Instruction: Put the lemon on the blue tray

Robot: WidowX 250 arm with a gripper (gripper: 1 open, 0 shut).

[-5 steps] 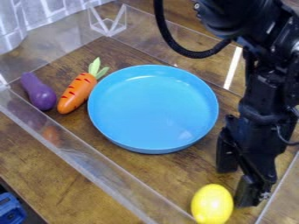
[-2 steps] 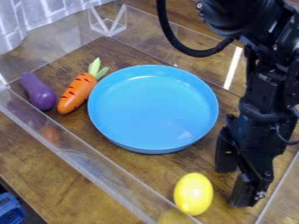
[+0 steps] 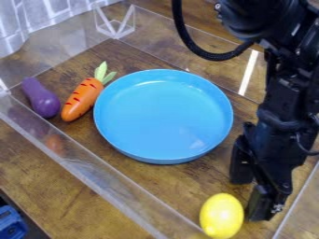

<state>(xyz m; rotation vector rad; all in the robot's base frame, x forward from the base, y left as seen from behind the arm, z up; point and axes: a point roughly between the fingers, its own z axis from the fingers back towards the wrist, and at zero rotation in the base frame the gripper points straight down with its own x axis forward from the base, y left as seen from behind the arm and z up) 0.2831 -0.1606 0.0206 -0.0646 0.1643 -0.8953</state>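
Note:
The lemon [image 3: 222,216], small, glossy and yellow, lies on the wooden table at the bottom right, off the blue tray [image 3: 163,114]. The tray is a wide round dish in the middle of the view with nothing in it. My black gripper [image 3: 252,190] points down just right of the tray's rim, open, with nothing between its fingers. The lemon rests just left of and below the nearer finger [image 3: 263,203]; whether they touch I cannot tell.
An orange carrot [image 3: 80,99] with green leaves and a purple eggplant [image 3: 40,97] lie left of the tray. Clear plastic walls [image 3: 75,159] fence the work area. A clear stand [image 3: 116,19] sits at the back.
The lemon rolled a little left and up, then came back down to the right beside the near finger. The gripper stayed open and in place.

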